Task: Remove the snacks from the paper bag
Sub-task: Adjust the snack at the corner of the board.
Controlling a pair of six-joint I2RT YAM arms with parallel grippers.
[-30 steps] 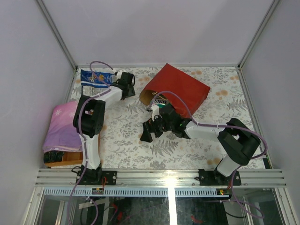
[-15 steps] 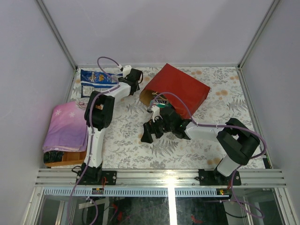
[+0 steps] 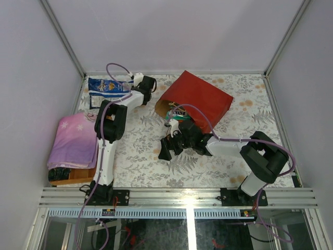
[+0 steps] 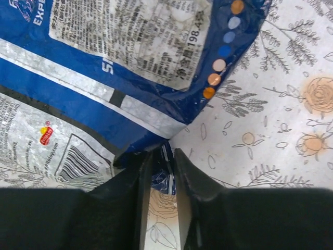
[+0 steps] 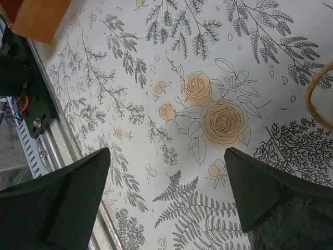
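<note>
My left claw (image 4: 161,157) is pinched down to a narrow slit, and a blue corner of the blue-and-white pack (image 4: 104,67) sits between its fingers. The pack lies flat on the surface (image 5: 156,62) just ahead of it. My right claw (image 5: 166,156) is spread wide over the bare floral print, with nothing between its fingers. The twine handle (image 5: 314,99) loops in beside one finger. The paper bag (image 3: 203,96) lies on its side just behind that claw, with snacks (image 3: 177,115) showing in its mouth.
</note>
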